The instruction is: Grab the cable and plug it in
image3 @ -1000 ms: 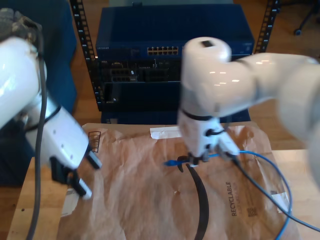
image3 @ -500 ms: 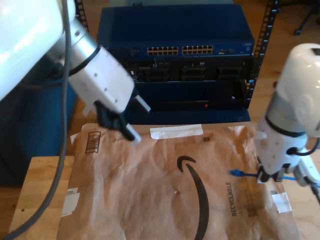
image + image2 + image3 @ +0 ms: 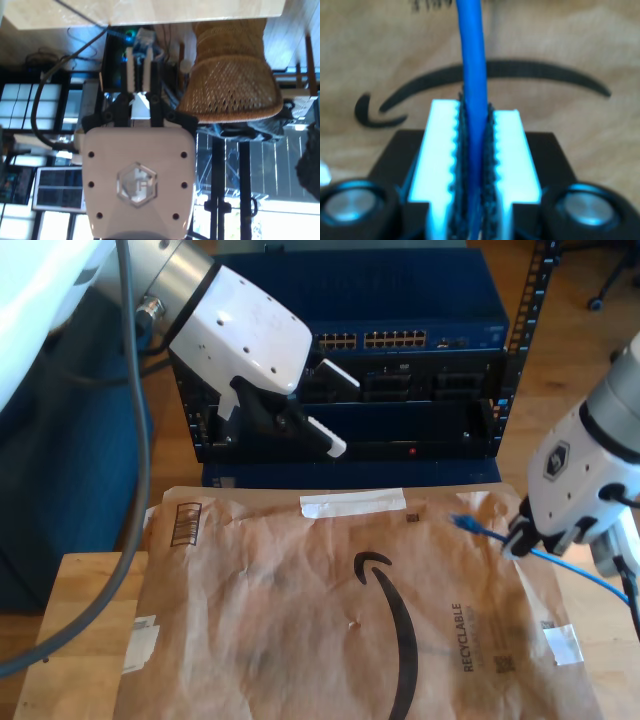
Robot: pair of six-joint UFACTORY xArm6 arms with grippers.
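Lying under the cable (image 3: 478,529): brown paper (image 3: 300,620), beside rack (image 3: 400,350).

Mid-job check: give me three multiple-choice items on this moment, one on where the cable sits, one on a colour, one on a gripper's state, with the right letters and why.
1. Where is the thin bright-blue cable's plug?
A. in a switch port
B. over the brown paper sheet, toward the exterior view's right
C. on the floor

2. What colour is the curved mark on the paper?
A. black
B. red
C. green

3. How is my second gripper?
A. open
B. shut on nothing
C. shut on the cable

Answers: B, the plug hangs free above the paper; A, the curve is black; C, toothed pads clamp the blue cable between them.
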